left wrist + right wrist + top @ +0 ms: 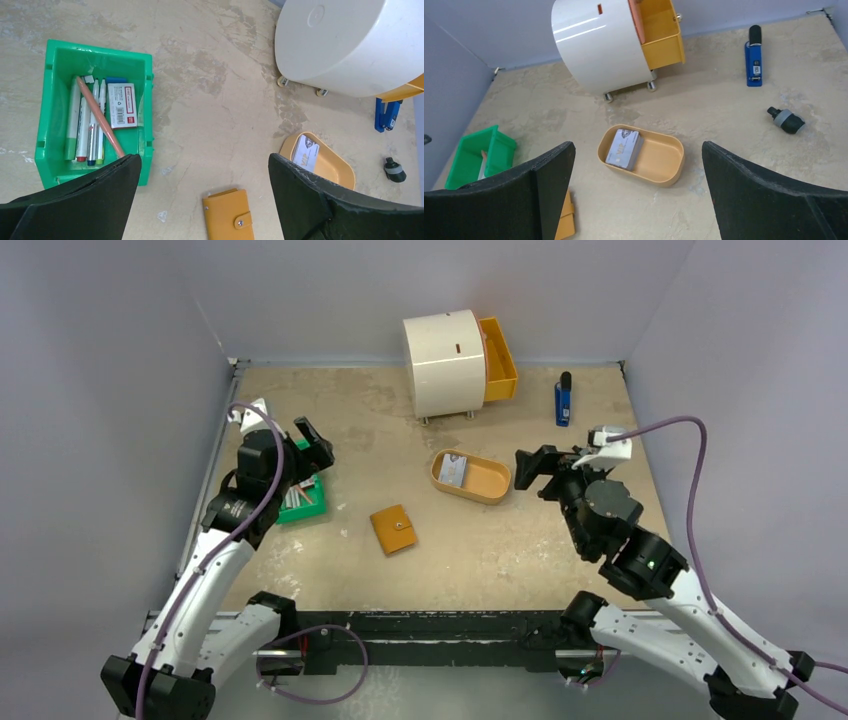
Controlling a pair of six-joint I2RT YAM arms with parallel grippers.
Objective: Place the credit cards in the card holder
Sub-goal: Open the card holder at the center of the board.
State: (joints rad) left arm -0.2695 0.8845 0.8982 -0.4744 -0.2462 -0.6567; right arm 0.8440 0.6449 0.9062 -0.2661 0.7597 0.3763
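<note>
Front and centre, the closed card holder (393, 529) sits nearest; behind it the credit cards (453, 471) are stacked in the tan tray (489, 481), just left of the wide-open right gripper (527, 470). The left gripper (313, 443), also wide, hangs over the green bin (303, 504), so right's closer imo

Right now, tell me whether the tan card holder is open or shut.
Shut: the card holder lies flat and folded, strap tab across its cover.

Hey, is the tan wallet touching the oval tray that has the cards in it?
Apart. The top view shows bare table between the wallet and the tray.
</note>
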